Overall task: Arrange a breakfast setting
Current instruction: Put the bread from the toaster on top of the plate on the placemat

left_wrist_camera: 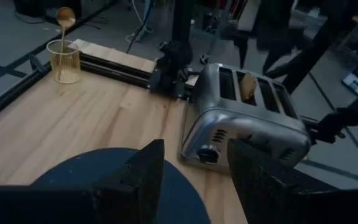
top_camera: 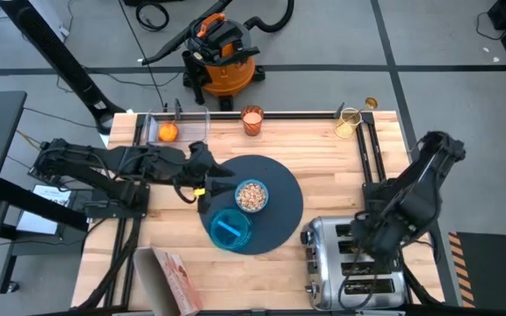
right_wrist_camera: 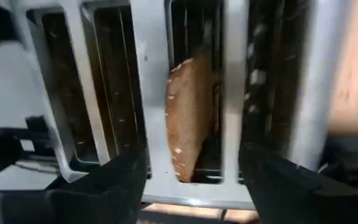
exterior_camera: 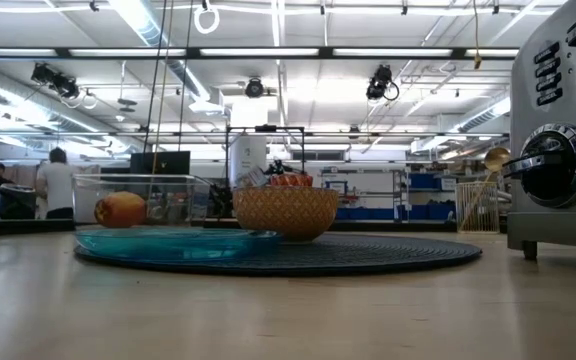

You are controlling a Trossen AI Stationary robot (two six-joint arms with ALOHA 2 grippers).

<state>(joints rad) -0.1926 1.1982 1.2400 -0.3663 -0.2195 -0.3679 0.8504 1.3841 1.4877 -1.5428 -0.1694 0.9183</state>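
Right gripper (right_wrist_camera: pixel 191 177), fingers parted and holding nothing, straddles the toast slice (right_wrist_camera: pixel 188 118) in the chrome toaster (top_camera: pixel 354 254); left gripper (left_wrist_camera: pixel 194 168) open, empty.

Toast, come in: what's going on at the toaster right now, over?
Right gripper over toaster, fingers open astride toast slice in its slot, not gripping. Left gripper open above mat. Nothing blocking.

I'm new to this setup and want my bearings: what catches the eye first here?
The right gripper hangs open right above the chrome toaster at the table's near right corner, straddling the toast slice in its slot. At the centre, a cereal-filled bowl and teal plate sit on the dark round mat.
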